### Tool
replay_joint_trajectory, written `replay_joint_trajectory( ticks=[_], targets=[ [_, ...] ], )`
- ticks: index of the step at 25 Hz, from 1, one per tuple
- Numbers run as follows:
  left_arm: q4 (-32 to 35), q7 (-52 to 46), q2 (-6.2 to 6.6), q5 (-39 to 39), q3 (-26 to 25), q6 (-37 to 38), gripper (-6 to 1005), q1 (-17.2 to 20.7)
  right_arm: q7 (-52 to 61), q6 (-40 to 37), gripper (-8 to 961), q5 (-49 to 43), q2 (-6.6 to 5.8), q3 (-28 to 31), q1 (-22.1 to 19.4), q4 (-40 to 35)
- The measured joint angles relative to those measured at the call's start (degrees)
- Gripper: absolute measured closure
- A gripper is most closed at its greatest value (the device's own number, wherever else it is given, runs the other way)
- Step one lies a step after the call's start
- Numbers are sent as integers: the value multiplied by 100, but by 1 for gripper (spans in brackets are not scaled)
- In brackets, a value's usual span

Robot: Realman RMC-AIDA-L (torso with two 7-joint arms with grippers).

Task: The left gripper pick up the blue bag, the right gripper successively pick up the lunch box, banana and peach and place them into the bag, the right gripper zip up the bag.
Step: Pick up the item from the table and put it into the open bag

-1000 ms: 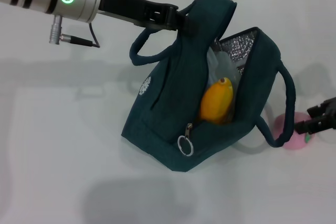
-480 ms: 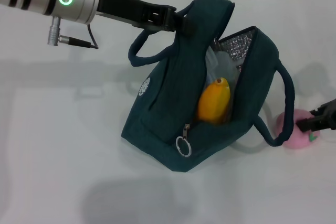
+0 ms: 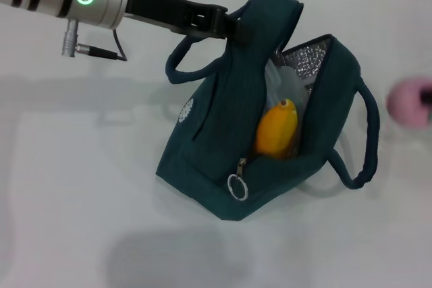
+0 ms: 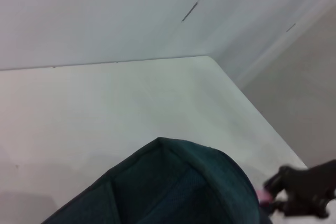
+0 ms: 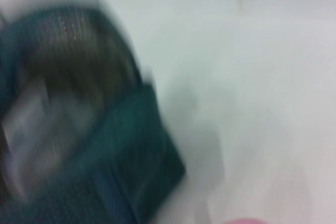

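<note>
The blue bag [image 3: 223,139] stands open on the white table, its top edge pinched and lifted by my left gripper [image 3: 228,26], which is shut on the fabric. Inside, the banana [image 3: 277,129] leans upright against the silver lining, and the translucent lunch box [image 3: 283,85] sits behind it. The pink peach [image 3: 408,102] hangs in the air at the far right edge, off the table. My right gripper [image 4: 273,192] is shut on it, and only a dark sliver of the gripper shows in the head view. The left wrist view shows the bag's top edge [image 4: 178,182].
The zipper's ring pull [image 3: 237,187] hangs at the near end of the bag's opening. One loop handle [image 3: 364,139] droops on the side toward the peach. The white table [image 3: 81,187] has a back wall and a corner close behind the bag.
The right gripper closed on the peach on the table beside the bag's handle, then lifted it up and away toward the right edge. The left arm and bag stayed put.
</note>
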Motion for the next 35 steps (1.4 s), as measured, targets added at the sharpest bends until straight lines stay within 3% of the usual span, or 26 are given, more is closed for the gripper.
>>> replay_joint_trajectory(
  ticks=[3,7,9,12,25,35],
  targets=[
    [8,-24,-2,-84,0,40,943,-8,-708,-293,791,1435,-104,677,-215,403],
    [14,-42,16,-289,0,101,943,-12,-1772,-955,821,3175,-320,727,-303,1413],
    [18,-46,19,-360,0,127,943,-31,-2132,-1211,828,3428,-342,725,-208,1760],
    [22,-50,24,-401,0,133,943,-40,-2476,-1291,839,3402,-272,570,-19,2022],
    [-16,-52,31,-371,0,84,943,-103,-2456,-519,918,3287,-134,-1385,556,2494],
    [-18,-69,26,-367,0,82,942,-102,-1868,-511,903,2686,-114,-1699,620,2473]
  ],
)
